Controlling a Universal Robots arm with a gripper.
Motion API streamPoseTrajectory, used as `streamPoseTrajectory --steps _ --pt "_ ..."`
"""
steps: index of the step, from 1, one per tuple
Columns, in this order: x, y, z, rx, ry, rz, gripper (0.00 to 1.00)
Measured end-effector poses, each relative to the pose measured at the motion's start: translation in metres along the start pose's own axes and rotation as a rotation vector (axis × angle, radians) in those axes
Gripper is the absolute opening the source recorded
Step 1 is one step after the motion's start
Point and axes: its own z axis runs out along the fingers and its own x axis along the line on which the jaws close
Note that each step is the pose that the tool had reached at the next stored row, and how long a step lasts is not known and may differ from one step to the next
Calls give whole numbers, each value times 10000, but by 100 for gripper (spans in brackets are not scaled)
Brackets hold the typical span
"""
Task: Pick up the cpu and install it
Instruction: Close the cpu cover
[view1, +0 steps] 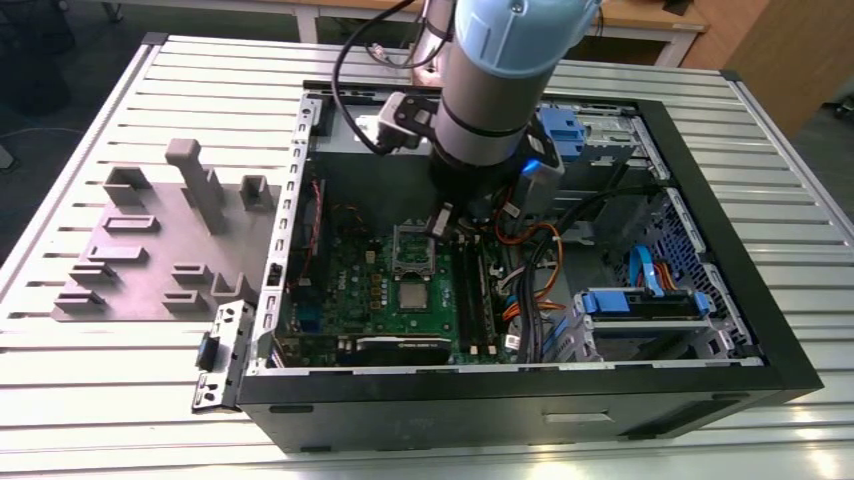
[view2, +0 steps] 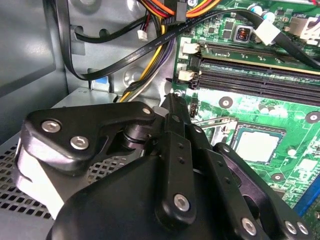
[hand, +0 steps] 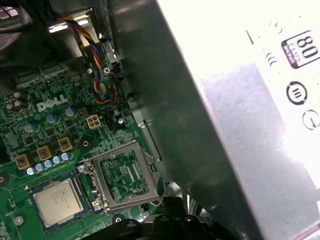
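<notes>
Gripper (view2: 172, 107) linkage looms closest in the second wrist view; fingers pressed together, holding nothing. Cpu (hand: 56, 201) lies seated in its socket on the green motherboard (hand: 47, 127), just beside the raised socket bracket (hand: 122, 175).

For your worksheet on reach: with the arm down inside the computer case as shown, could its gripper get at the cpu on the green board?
Probably yes. The cpu lies face up with nothing over it, beside the open socket bracket, and the gripper hangs just above the board nearby.
</notes>
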Motion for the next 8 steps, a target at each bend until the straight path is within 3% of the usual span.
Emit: streamPoseTrajectory --steps 8 --pt "-2 17 -48 6 14 0 11"
